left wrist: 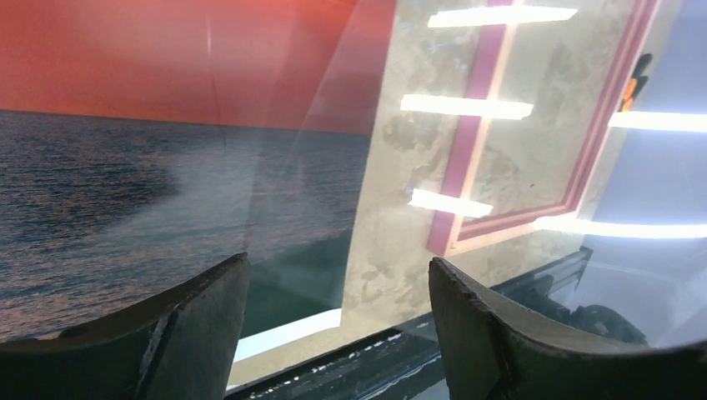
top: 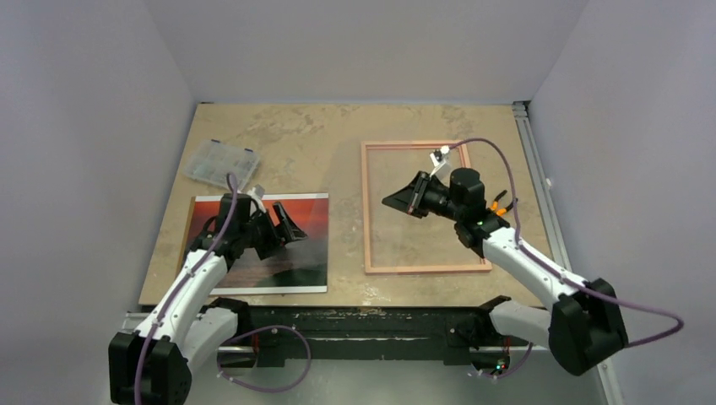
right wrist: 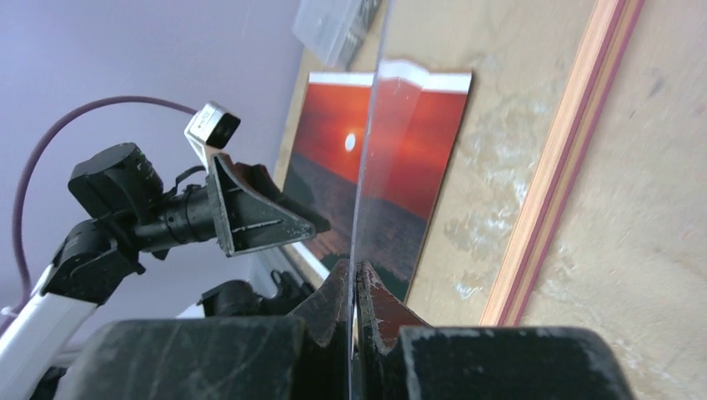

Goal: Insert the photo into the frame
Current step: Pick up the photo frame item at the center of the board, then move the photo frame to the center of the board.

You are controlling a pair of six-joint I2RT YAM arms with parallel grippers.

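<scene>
White walls close in a beige marbled counter (top: 295, 135). The photo (top: 308, 211) lies flat, picture side up, at the near left. The frame (top: 366, 211) lies flat to its right, well apart from it. A clear plastic box (top: 222, 163) sits at the far left.

The right claw (right wrist: 354, 279) hangs over the left half of the frame, pinched shut on one edge of a clear pane (right wrist: 367, 167). The pane stands edge-on to the right wrist camera and reaches left towards the photo. The left claw (top: 285, 229) hovers low over the photo with its fingers apart and nothing between them. The left wrist view looks through the pane, so the pane is close in front of it; whether they touch cannot be told.

The likeliest trouble is the pane. Held by a thin edge only, it could pivot or slip from the grip, and it would then drop onto the photo or the frame. A sideways move by either arm could knock the left claw against it. The glossy photo, flat on the counter, offers no edge to grasp and may slide instead of lifting.
</scene>
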